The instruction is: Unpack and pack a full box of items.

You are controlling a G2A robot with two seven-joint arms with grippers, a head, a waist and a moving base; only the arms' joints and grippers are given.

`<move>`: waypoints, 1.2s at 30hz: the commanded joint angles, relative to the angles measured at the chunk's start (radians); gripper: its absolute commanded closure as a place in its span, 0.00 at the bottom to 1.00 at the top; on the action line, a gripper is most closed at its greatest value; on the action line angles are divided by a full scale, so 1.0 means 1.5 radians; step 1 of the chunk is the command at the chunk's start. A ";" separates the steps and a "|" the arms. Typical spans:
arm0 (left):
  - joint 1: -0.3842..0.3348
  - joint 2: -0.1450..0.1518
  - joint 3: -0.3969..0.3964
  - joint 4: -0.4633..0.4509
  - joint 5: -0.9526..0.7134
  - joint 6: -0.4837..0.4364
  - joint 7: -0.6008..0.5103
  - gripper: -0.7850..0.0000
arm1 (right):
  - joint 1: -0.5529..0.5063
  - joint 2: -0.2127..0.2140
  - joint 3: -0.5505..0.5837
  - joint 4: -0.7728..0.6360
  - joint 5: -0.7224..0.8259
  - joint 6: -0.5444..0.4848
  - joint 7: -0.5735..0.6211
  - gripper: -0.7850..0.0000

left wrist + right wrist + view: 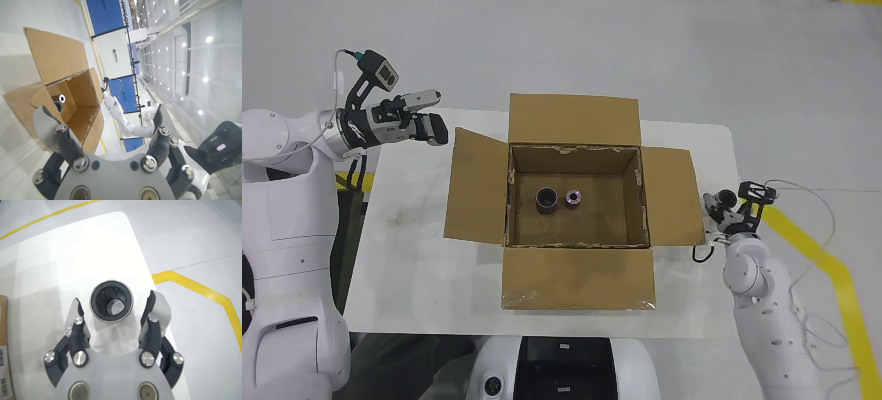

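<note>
An open cardboard box [577, 275] stands mid-table with all flaps folded out. On its floor sit a dark metal cylinder [546, 200] and a smaller ring [573, 197]; the left wrist view catches them too, cylinder [57, 106] and ring [62, 98]. My left gripper [432, 128] hangs open and empty above the table's far left corner [101, 116]. My right gripper [115, 303] is open beside the box's right flap [720, 210]. A black linear bearing [112, 303] stands upright on the table between its fingers, with a gap on each side.
The white table [402, 250] has bare room left of the box. The bearing stands near the table's rounded right corner [132, 224]. The right flap [674, 195] lies close to my right gripper. Yellow floor lines [802, 235] run past the table.
</note>
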 commanded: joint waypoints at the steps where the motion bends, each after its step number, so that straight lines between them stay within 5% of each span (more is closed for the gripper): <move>1: 0.000 0.000 0.000 0.000 0.000 0.000 0.000 0.00 | -0.007 0.001 0.007 -0.011 0.000 0.003 -0.002 0.00; 21: 0.000 0.000 0.000 0.000 0.000 0.000 0.000 0.00 | -0.080 0.008 0.097 -0.213 0.025 0.022 -0.032 0.00; 36: 0.000 0.000 0.000 0.000 0.000 0.000 0.000 0.00 | -0.200 0.006 0.038 -0.420 -0.087 -0.009 -0.032 0.00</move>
